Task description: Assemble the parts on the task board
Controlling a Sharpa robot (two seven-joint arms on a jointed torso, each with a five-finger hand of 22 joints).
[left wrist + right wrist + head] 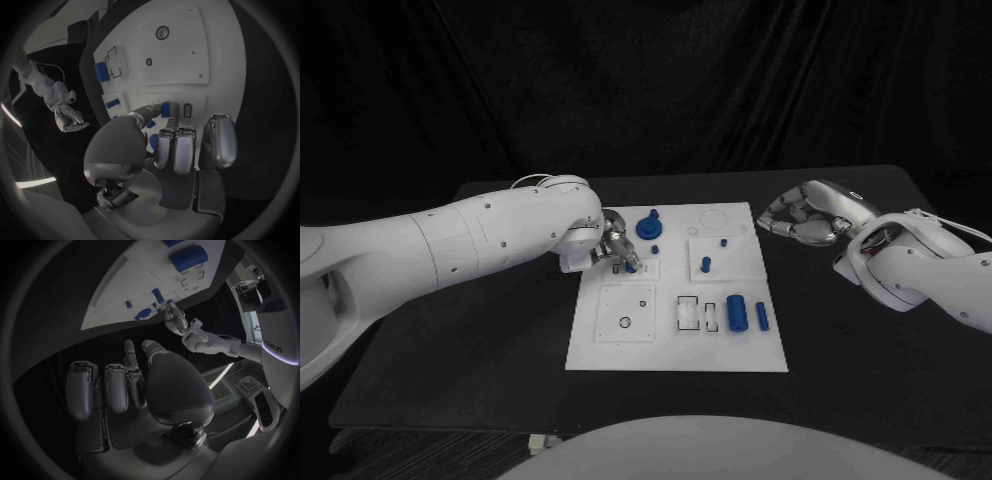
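The white task board lies mid-table. My left hand hovers over its far left part, fingers curled, thumb and a finger pinching a small blue part that stands on the board; the same blue part sits at my thumb tip in the left wrist view. A blue knob piece stands just beyond. Two small blue pegs stand mid-board. A blue cylinder and a thin blue bar lie near the right edge. My right hand hangs off the board's far right corner, fingers curled, holding nothing.
A square plate with a round hole and rectangular slots take up the board's near half. Bare black table surrounds the board on the left, right and near sides.
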